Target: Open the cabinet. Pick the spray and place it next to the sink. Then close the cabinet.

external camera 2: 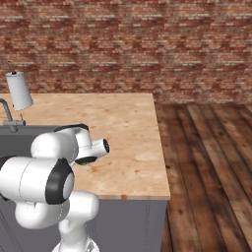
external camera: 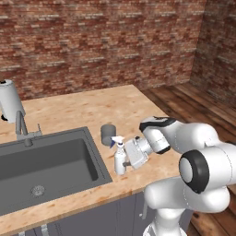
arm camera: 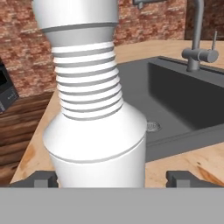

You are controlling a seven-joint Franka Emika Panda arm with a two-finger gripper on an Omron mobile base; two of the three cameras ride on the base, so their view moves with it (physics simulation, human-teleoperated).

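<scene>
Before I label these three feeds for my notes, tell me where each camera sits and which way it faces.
Left base view: behind the arm to its left, looking down over the counter at the sink, spray and grey cup; the white arm rises at lower right.
Right base view: behind the arm to its right, facing the brick wall; the arm rises at lower left.
Hand view: on the hand, looking along the pincer at the spray between its fingertips, sink beyond.
Both base views share the faucet and paper towel roll.
</scene>
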